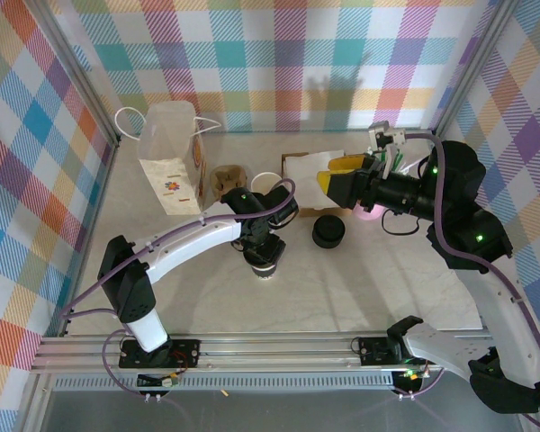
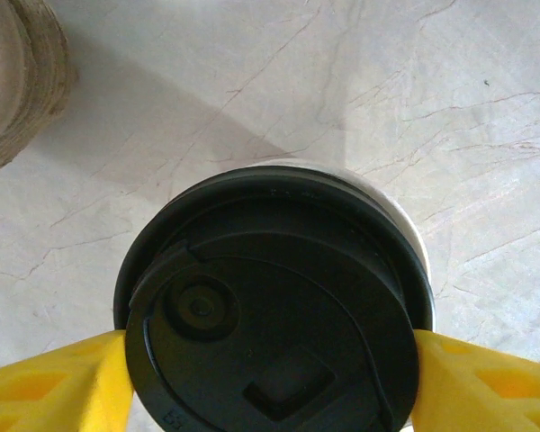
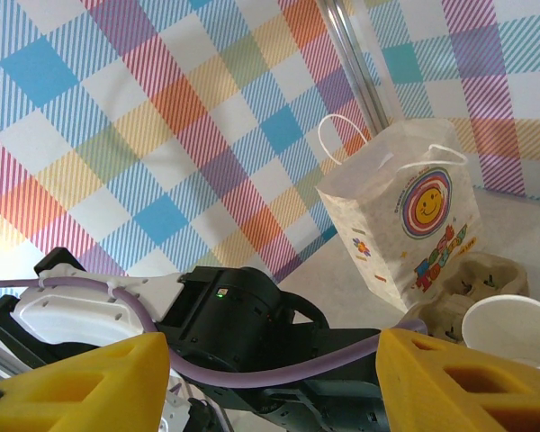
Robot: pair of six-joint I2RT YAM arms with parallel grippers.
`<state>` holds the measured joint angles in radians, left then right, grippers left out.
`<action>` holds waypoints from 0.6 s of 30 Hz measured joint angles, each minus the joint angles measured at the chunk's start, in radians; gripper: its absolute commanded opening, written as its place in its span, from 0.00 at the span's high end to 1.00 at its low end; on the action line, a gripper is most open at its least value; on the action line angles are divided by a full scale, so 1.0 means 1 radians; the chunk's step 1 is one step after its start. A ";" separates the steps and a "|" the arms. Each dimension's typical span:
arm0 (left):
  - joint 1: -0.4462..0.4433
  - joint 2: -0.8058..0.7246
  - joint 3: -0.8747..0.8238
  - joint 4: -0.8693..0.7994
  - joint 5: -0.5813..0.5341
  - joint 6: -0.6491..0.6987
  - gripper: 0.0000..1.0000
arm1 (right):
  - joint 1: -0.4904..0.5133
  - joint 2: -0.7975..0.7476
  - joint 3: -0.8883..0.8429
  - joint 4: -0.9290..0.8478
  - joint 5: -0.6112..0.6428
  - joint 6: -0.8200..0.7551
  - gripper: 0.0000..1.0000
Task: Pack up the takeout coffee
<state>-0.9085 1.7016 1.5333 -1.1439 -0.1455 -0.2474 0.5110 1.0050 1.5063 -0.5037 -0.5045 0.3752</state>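
Left end effector (image 2: 270, 364) — perhaps touching — flanks round black-lidded takeout coffee (image 2: 270, 297).

A printed paper bag (image 1: 171, 166) stands beside a cardboard cup carrier (image 1: 225, 180).

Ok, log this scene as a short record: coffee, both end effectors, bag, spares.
takeout coffee: lidded, upright on the table
left end effector: fingers either side of it, grip unclear
right end effector: open, empty, above the table
paper bag: upright, rear left
cup carrier: beside the bag
lidless white cup: beside the carrier
stack of black lids: right of the coffee
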 measured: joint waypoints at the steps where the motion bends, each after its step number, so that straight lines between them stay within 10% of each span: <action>1: 0.000 0.001 -0.003 0.001 0.003 0.000 0.26 | 0.000 0.000 0.000 0.000 0.000 0.000 0.38; 18: 0.000 0.013 -0.020 0.021 0.013 0.000 0.25 | 0.000 0.024 0.001 -0.013 -0.001 -0.018 0.38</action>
<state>-0.9085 1.7142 1.5131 -1.1225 -0.1326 -0.2470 0.5110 1.0290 1.5070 -0.5171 -0.5053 0.3569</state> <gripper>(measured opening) 0.752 0.625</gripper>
